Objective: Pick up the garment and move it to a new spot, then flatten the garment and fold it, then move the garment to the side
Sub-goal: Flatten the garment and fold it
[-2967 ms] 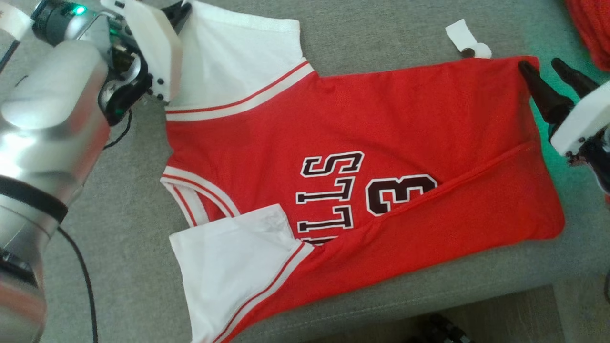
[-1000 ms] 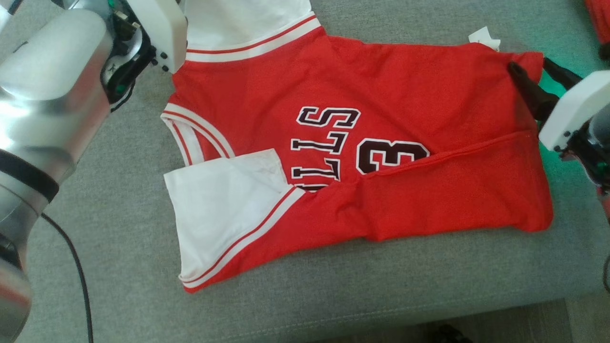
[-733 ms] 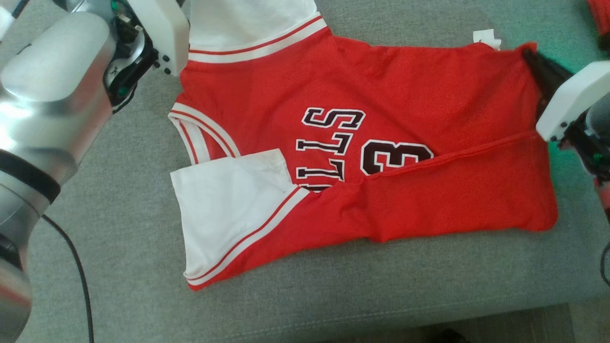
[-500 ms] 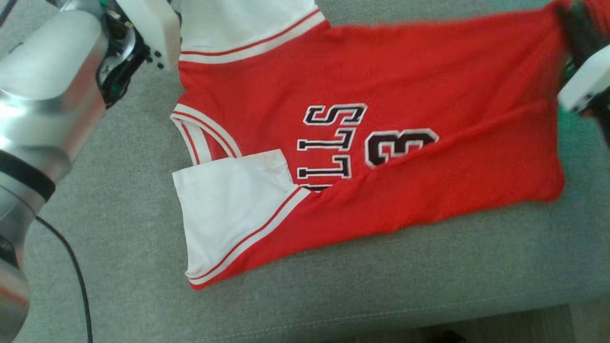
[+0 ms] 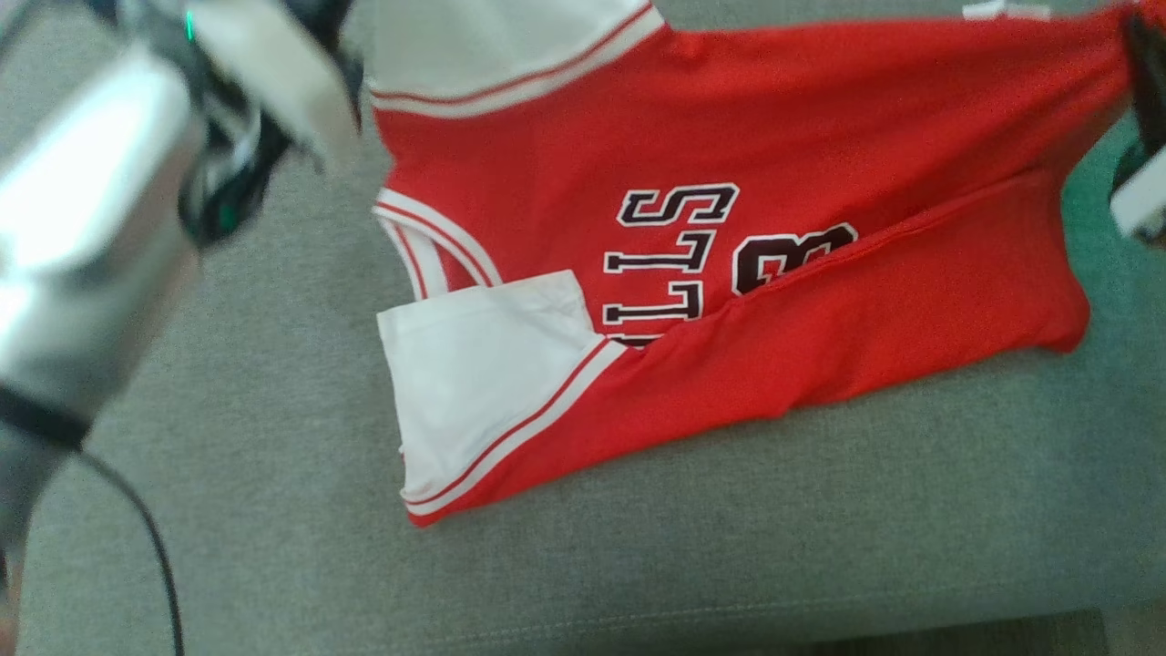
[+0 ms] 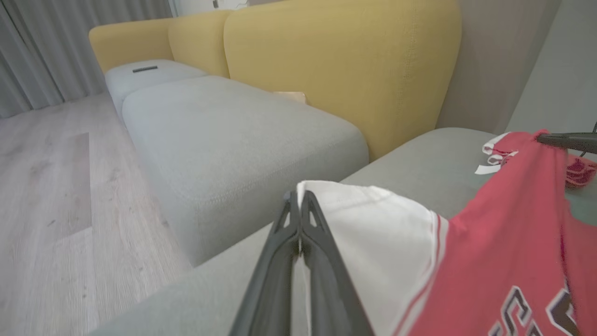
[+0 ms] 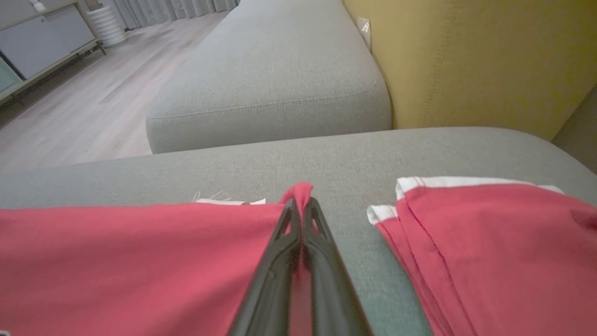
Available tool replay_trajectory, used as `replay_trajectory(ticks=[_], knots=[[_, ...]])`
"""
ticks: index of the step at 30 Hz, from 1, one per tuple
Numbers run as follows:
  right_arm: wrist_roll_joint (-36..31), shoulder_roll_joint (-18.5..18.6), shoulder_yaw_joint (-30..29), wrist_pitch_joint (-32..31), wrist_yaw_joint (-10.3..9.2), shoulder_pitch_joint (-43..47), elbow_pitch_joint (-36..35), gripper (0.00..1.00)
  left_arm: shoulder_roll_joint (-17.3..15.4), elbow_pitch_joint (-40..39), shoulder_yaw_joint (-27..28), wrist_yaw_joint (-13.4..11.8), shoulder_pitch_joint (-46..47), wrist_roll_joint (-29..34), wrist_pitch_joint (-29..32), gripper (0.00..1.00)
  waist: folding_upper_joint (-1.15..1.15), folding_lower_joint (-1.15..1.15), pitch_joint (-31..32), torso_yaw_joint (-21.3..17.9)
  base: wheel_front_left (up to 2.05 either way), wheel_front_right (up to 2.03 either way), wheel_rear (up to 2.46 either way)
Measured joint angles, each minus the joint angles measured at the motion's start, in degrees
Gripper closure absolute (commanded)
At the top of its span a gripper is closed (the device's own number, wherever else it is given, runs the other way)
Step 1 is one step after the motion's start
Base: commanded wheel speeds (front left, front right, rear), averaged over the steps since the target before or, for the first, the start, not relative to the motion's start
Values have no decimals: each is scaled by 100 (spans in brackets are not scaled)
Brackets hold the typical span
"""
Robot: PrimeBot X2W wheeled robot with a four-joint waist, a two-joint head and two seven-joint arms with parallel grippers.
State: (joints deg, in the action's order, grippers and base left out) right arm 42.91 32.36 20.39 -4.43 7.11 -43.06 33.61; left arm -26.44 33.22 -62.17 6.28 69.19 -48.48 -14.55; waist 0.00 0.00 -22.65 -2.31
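Observation:
The garment (image 5: 729, 137) is a red jersey with white sleeves and black lettering, lying across the grey sofa cushion (image 5: 638, 547) with its near half folded over. My left gripper (image 6: 298, 198) is shut on the corner of the far white sleeve (image 6: 373, 219) and holds it above the cushion. At the top left of the head view, the left gripper (image 5: 328, 16) is blurred. My right gripper (image 7: 302, 201) is shut on the far red hem corner (image 7: 298, 190). At the right edge of the head view, the right gripper (image 5: 1146, 46) shows dark fingers against the red cloth.
A second folded red garment (image 7: 489, 233) lies on the cushion beside my right gripper. The yellow backrest (image 6: 340, 60) rises behind, another grey seat (image 7: 270, 79) adjoins, and wood floor (image 6: 46, 186) lies beyond. A small white tag (image 7: 228, 201) sits by the hem. A black cable (image 5: 155, 547) hangs lower left.
My right gripper has closed on the hem corner. Both grippers have raised the jersey's far edge, and the cloth has shifted right in the head view, which has also moved.

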Motion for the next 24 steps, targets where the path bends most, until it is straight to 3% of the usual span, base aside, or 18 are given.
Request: replay_trajectory(ticks=[7,16,24], knots=[[92,63,-109,100,0,609,-29,100,-455,-1165,58,-238,-1277,-12,-1,100,0,-1,213,166,0,0,0],[96,59,-290,99,0,1062,-64,100,-1120,-2872,-114,-891,-2462,-323,101,100,0,-1,309,356,0,0,0],[33,57,-486,66,0,1269,5,100,-1314,-3594,-396,-1254,-3102,-389,245,100,0,-1,278,410,0,0,0]])
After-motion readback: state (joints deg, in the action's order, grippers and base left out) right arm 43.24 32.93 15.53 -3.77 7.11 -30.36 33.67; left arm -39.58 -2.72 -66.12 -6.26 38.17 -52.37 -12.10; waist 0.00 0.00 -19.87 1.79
